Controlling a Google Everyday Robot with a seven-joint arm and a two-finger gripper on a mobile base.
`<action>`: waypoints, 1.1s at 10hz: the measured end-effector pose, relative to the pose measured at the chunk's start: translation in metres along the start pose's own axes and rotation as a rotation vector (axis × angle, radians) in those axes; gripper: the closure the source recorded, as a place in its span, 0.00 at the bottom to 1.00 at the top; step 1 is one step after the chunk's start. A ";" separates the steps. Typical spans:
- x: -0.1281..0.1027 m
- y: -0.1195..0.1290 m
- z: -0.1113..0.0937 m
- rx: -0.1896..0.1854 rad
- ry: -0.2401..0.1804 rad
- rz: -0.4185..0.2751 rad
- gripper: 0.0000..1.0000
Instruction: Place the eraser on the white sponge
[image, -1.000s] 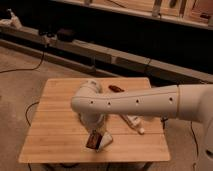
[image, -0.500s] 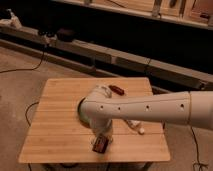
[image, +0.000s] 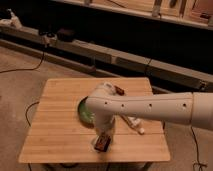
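My gripper (image: 103, 141) points down over the front middle of the wooden table (image: 55, 135), at the end of the white arm that comes in from the right. It is shut on the eraser (image: 104, 144), a small dark block with a reddish-brown middle. A pale bit of the white sponge (image: 95, 146) shows just left of and under the eraser. The rest of the sponge is hidden by the gripper and the eraser. I cannot tell whether the eraser touches it.
A green plate (image: 84, 113) lies behind the gripper, partly covered by the arm. A small red-dark oblong thing (image: 119, 90) sits near the table's back edge. A long white item with a nozzle (image: 135, 123) lies at the right. Shelving runs along the back wall.
The arm's bend has swung to the right across the table. The gripper has shifted slightly right with the eraser in it, staying well above the table's front.
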 end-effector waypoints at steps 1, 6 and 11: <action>0.002 -0.001 0.002 0.000 0.000 0.002 1.00; 0.003 0.002 0.017 -0.043 0.008 -0.040 0.75; 0.001 0.001 0.034 -0.095 0.028 -0.104 0.26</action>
